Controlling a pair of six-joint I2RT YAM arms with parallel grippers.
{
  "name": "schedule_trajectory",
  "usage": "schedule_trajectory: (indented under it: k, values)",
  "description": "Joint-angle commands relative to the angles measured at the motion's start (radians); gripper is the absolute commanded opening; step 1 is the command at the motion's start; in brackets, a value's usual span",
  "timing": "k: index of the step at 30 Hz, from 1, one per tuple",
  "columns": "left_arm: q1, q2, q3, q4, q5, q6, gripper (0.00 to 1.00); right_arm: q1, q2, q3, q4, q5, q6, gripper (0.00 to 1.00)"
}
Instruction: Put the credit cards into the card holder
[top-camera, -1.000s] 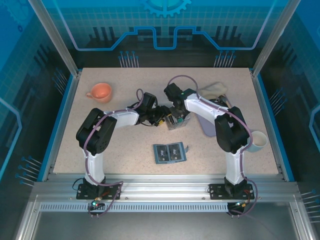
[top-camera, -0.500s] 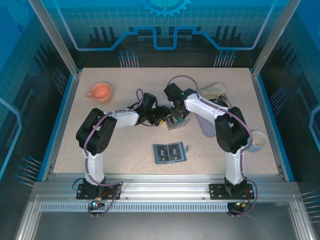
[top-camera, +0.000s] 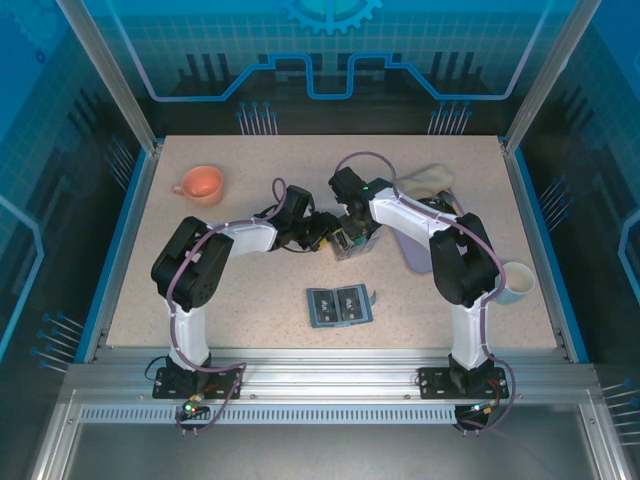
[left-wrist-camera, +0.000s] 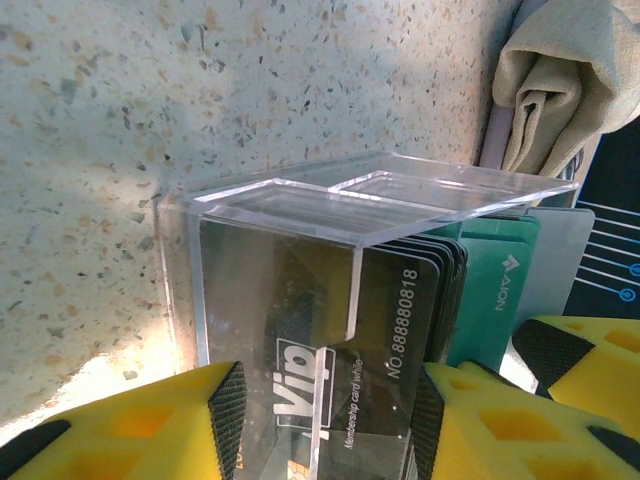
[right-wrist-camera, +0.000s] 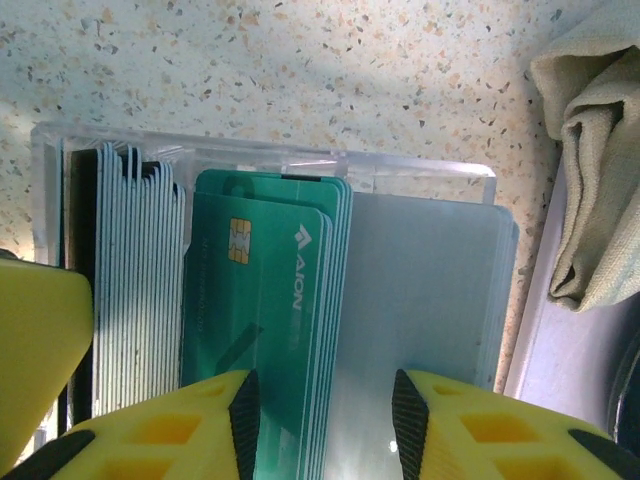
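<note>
Top external, arms (top-camera: 245, 235) bent inward, left tool (left-wrist-camera: 328, 385) straddling clear box (left-wrist-camera: 270, 200), grip unclear, right tool (right-wrist-camera: 322, 385) apart over credit cards (right-wrist-camera: 265, 300)

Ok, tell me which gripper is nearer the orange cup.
Left. The left gripper sits right of the cup, at the clear box; the right gripper is just beyond it.

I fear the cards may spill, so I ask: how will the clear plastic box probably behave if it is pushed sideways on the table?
The clear rectangular plastic box looks stiff and smooth-walled, so it would likely slide on the speckled table rather than flex. The thin teal-green plastic cards stand loosely fanned inside it, so they would probably shift or lean.
</note>
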Motion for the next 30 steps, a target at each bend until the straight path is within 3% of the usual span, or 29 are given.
schedule_trajectory:
  k: [1,7,30]
  values:
    - [0.003,-0.013,-0.037,-0.05,-0.016,-0.024,0.48,0.02,0.033,-0.039,0.008,0.032,-0.01,0.42]
    - [0.003,-0.015,-0.041,-0.058,-0.018,-0.016,0.48,0.018,-0.011,-0.047,0.021,0.101,-0.01,0.34]
    - [0.003,-0.001,-0.033,-0.064,-0.011,-0.009,0.48,0.011,-0.049,-0.027,0.003,0.098,-0.021,0.17]
